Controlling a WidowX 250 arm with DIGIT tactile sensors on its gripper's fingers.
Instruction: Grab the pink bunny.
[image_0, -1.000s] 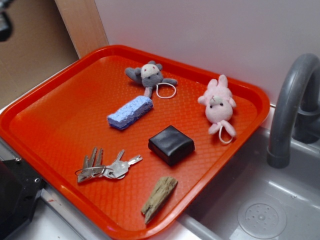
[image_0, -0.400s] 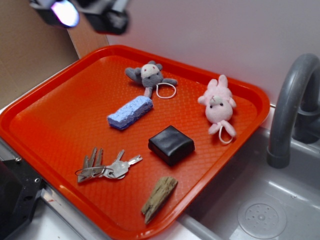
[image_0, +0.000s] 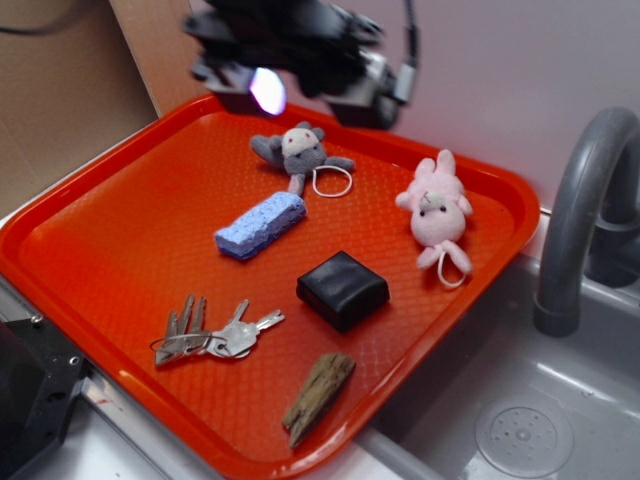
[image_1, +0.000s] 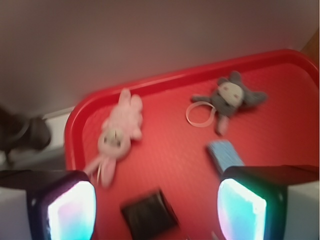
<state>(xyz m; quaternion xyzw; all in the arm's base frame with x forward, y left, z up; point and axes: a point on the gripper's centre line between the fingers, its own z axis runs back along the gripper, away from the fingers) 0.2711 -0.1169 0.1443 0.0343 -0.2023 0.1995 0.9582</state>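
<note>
The pink bunny (image_0: 435, 208) lies flat near the right back corner of the orange tray (image_0: 120, 220), its white loop toward the sink. In the wrist view the pink bunny (image_1: 119, 131) shows upper left of centre. My gripper (image_0: 300, 75) hovers high over the tray's back edge, above the grey plush, left of the bunny and well apart from it. In the wrist view the gripper (image_1: 156, 210) is open, its two glowing fingers wide apart with nothing between them.
On the tray lie a grey plush animal (image_0: 299, 152), a blue sponge block (image_0: 260, 225), a black box (image_0: 342, 289), a bunch of keys (image_0: 212, 332) and a wood piece (image_0: 318, 395). A grey faucet (image_0: 585, 215) and sink (image_0: 520, 420) stand right.
My gripper has swept in from the upper left to above the tray's back edge, nearer the bunny. The objects on the tray have not moved.
</note>
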